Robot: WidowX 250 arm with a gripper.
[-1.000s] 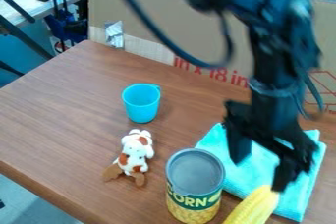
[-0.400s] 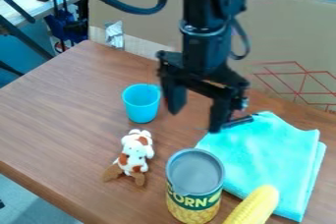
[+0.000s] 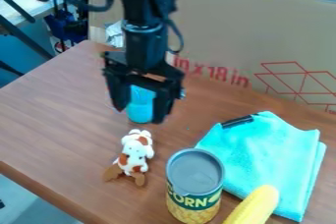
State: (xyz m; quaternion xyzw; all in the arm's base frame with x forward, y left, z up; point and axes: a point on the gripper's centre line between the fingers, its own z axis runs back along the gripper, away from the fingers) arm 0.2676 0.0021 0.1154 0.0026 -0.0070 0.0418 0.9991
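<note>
On the brown wooden table (image 3: 59,115), nearest to us and right of the middle, we see a yellow ear of corn (image 3: 255,207). Its rounded far end overlaps the near edge of a folded, bright blue-green cloth (image 3: 272,149). Just left of the corn stands a round metal can (image 3: 195,183) with a green and yellow label. Its flat grey top looks closed, so we cannot see what is in it, but the label has a picture of yellow bits low down.

A bit farther and to the left, we see a small, soft white toy animal (image 3: 135,152) with brown spots and brown feet. The cloth is on the right, beyond the corn. A thin black stick-shaped thing (image 3: 238,121) lies by its far left corner.

Past the toy, on the far left side, a smooth blue plastic cup (image 3: 140,105) stands upright on the table. The black robot gripper (image 3: 140,114) hangs in front of it and covers its top, so we cannot see what is in the cup. The gripper's fingers are wide apart and point down, and we see the cup through the gap. We cannot tell if they touch it.

Farthest back, a big sheet of brown cardboard (image 3: 223,36) with red marks stands up behind the table. A crinkly silver piece (image 3: 113,34) is at its left end.
</note>
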